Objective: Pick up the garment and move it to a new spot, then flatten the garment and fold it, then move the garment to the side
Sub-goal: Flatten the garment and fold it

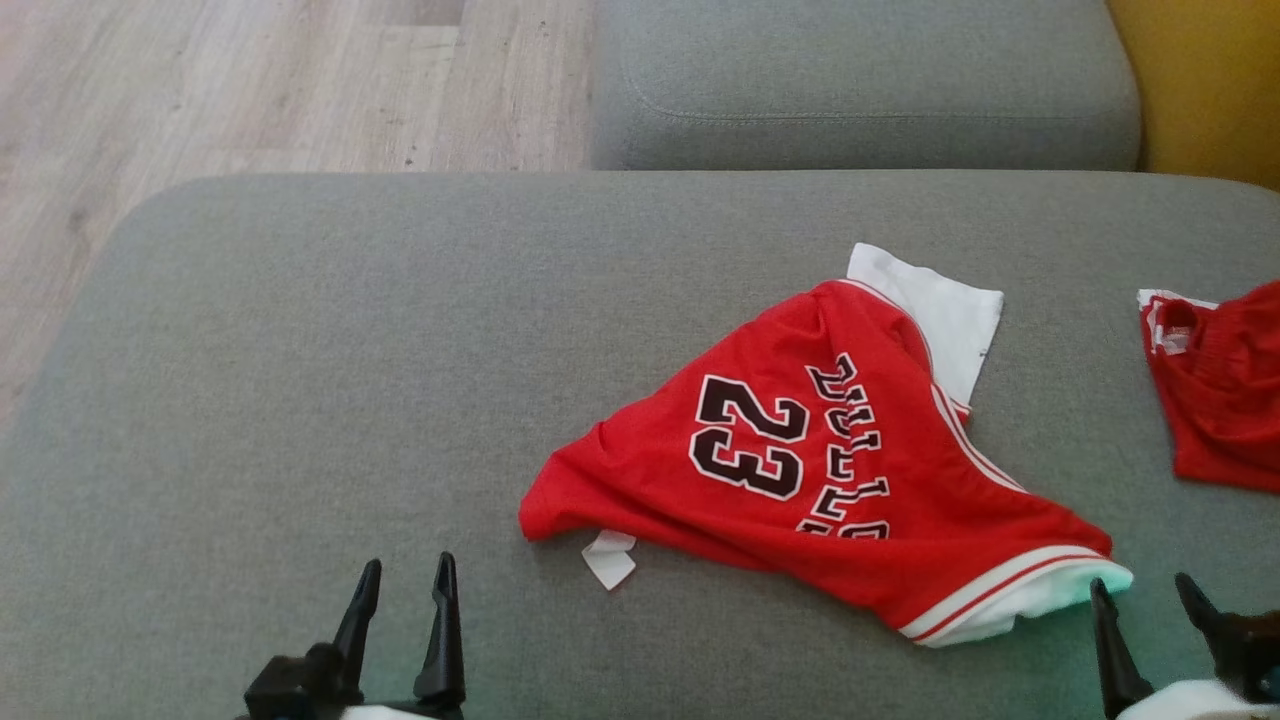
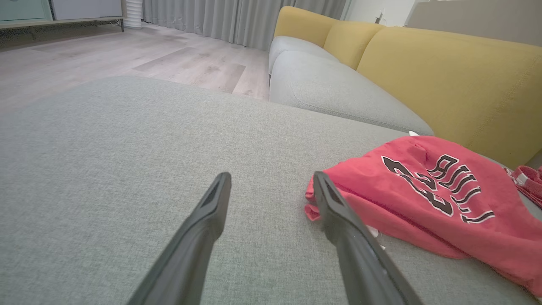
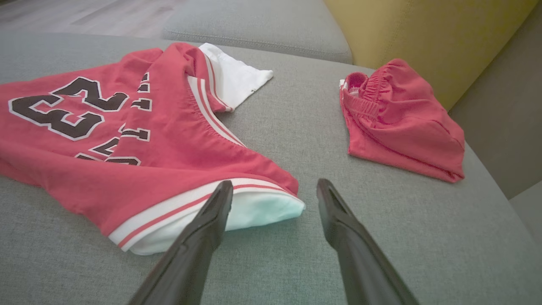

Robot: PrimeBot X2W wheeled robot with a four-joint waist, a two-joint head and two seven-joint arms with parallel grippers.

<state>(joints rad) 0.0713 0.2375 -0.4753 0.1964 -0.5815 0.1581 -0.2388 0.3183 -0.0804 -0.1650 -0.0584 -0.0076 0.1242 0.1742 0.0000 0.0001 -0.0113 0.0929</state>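
Right now both claws are spread wide and hold nothing. The left claw (image 1: 408, 562) sits at the lower left of the head view over bare sofa cushion (image 1: 300, 400), and the right claw (image 1: 1142, 582) sits at the lower right, just beside the jersey's striped edge.

The red jersey (image 1: 830, 450) lies crumpled right of centre on the cushion, with a white layer poking out at its upper edge and again under the striped edge (image 3: 203, 203) at the lower right.

Watch that edge. It is doubled (red trim over white), so a shallow pinch could take one layer alone and the rest would slide out as you lift. A lift from that one corner would probably also drag the cloth into a rope, making flattening harder. The red shorts (image 1: 1220, 400) lie apart at the right edge of the frame; a wide swing that way could snag them.

The jersey's long axis runs across the frame, from its pointed corner near the white label (image 1: 608, 558) down to the striped edge. The lettering runs down the frame, so I judge that its neck points right.
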